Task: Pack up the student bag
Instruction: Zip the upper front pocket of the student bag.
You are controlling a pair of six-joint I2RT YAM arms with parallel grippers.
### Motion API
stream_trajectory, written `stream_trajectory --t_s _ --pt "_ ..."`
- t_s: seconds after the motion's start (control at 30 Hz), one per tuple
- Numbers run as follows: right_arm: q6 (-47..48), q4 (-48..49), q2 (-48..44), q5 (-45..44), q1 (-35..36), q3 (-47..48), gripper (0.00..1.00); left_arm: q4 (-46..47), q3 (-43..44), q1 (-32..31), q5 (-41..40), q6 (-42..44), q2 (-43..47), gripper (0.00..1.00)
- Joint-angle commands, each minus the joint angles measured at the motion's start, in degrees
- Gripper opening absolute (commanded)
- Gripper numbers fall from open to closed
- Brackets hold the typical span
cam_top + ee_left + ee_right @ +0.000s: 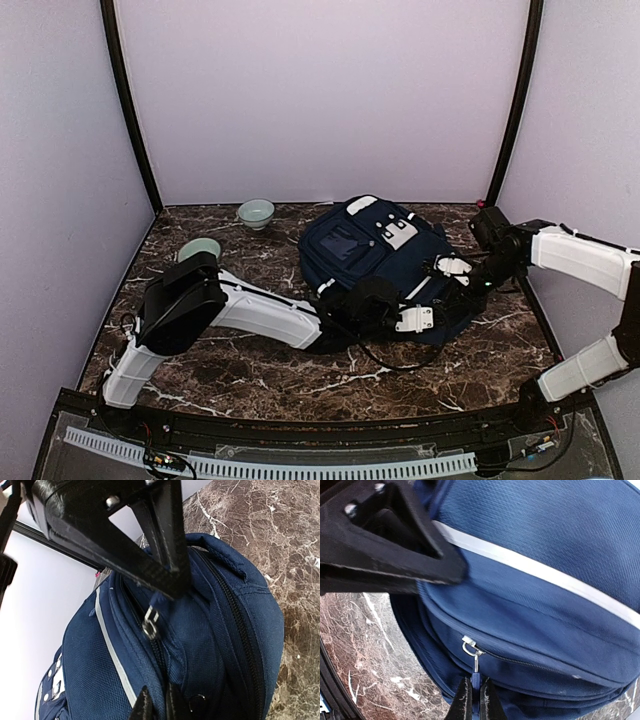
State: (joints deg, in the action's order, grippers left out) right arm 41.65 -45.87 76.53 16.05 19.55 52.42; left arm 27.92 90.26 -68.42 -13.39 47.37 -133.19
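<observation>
Bag: the student bag (375, 265) lies flat at the centre of the worktop (250, 370), slightly toward 2 o'clock, front patch up.
Left pincer (156, 707): at the bag's 5 o'clock edge; I see the tips closed together over a fold of blue fabric beside a zip slider (149, 625).
Right pincer (472, 700): at the bag's 4 o'clock edge, clamped on the blue pull tab (475, 680) hanging from a zip slider.
Step, as I judge it: opening a zipped compartment.
How I'd do it well: keep the left hold steady as an anchor, draw the tab along the line of the teeth, slowly, never lifting away.
Bowls: two pale green bowls (256, 212) toward 11 o'clock.
Writing: none legible; no brand visible.
</observation>
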Motion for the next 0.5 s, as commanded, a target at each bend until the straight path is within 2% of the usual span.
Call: stream_trajectory --t_s 0.0,0.27,0.47 --pt "0.4 -1.1 0.8 -0.3 -4.1 2.4 0.00 1.4 -4.2 -0.1 -0.5 -1.7 3.7 0.00" --pt "2.3 -1.1 3.7 -0.6 -10.3 3.9 0.00 0.2 -15.0 -0.1 3.9 -7.0 12.0 0.00" --pt "2.8 -1.2 5.7 1.1 -11.6 5.6 0.00 -4.5 -24.4 -0.1 5.1 -11.8 19.9 0.00"
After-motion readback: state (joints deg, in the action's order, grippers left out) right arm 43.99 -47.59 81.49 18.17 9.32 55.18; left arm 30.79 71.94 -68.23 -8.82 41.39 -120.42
